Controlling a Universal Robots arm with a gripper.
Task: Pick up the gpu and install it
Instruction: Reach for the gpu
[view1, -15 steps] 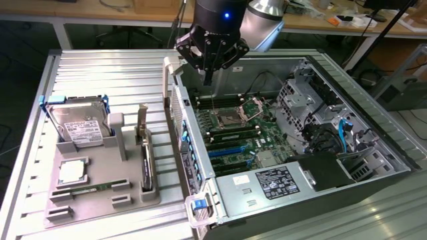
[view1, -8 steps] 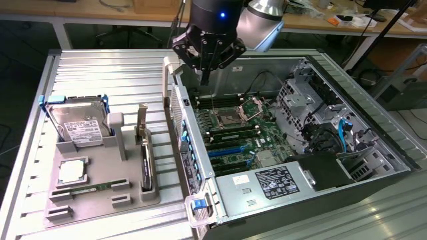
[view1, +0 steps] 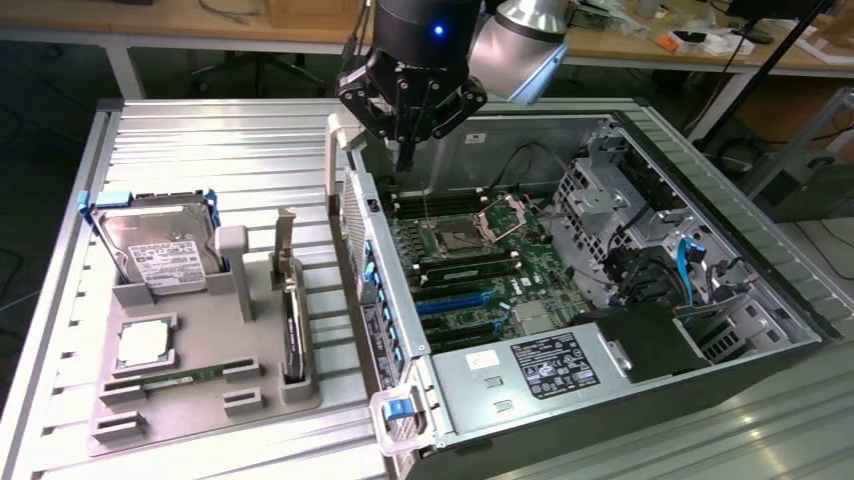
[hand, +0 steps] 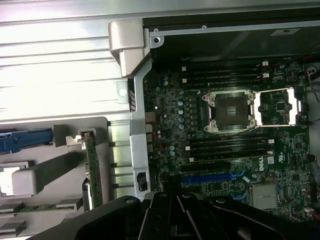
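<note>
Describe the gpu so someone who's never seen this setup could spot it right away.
Find the grey parts tray beside the open computer case, on the exterior view's left. The gpu stands on edge along the tray's side nearest the case. Unlike the labelled hard drive and the flat-lying RAM stick, it is a thin dark card with a silver end bracket.

Ribbed metal table (view1: 214, 140), grey parts tray (view1: 194, 415) on it, open computer case (view1: 534, 135) just beside the tray

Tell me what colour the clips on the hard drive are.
Blue clips, clearest in the exterior view.
</note>
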